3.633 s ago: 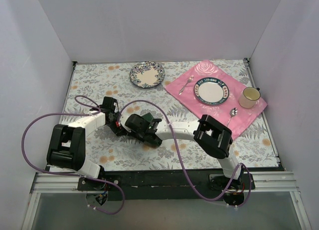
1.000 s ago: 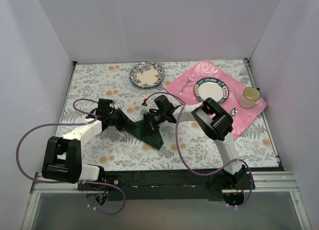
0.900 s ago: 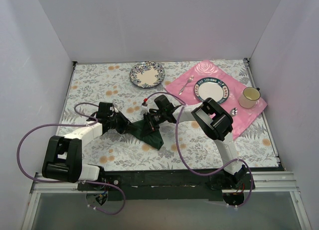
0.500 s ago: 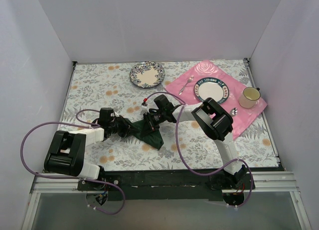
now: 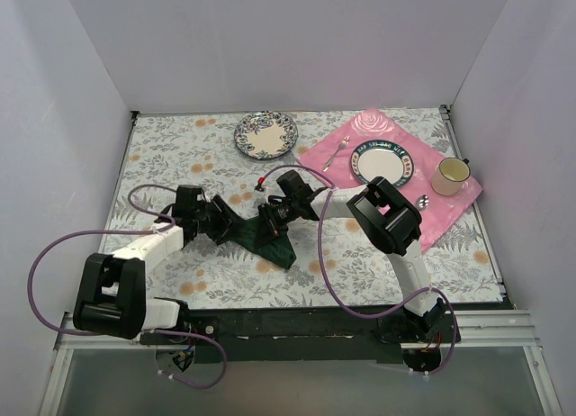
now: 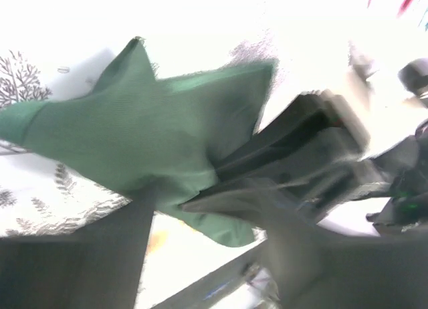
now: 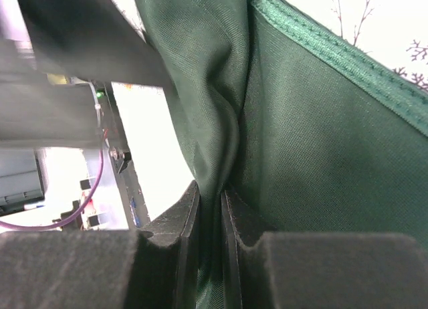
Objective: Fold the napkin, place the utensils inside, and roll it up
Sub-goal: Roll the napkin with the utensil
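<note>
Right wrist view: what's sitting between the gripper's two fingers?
A fold of the green napkin, pinched in the right gripper. The right wrist view shows it up close.

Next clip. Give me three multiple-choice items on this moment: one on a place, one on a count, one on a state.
1. Where does the cream mug stand?
A) on the pink placemat
B) at the near left corner
C) at the far left corner

2. How many plates show in the top view?
A) one
B) two
C) four

3. What is the right hand doing?
A) open, clear of any cloth
B) shut on the napkin
C) shut on nothing

Answers:
1 A: the mug sits on the placemat's right part.
2 B: the placemat plate and the far plate are the only two.
3 B: the right wrist view shows green cloth pinched between the closed fingers.
</note>
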You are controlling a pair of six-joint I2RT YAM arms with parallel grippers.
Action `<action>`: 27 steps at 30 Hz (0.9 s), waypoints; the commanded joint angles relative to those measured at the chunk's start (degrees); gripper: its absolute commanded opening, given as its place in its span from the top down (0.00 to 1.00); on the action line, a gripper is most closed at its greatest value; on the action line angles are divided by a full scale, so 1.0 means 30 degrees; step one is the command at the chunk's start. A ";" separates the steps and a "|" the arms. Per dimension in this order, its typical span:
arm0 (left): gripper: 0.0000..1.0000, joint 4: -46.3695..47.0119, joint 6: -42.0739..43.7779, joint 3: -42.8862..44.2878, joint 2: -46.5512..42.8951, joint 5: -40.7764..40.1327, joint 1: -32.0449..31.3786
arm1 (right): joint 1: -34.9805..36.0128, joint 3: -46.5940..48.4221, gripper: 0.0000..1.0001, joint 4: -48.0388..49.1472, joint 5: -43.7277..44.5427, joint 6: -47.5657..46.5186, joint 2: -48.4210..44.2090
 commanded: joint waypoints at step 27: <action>0.75 -1.1621 -0.4905 0.8592 0.7234 -1.0074 -0.4035 | 0.0303 0.0697 0.87 -0.2726 0.2525 -0.2047 -0.0786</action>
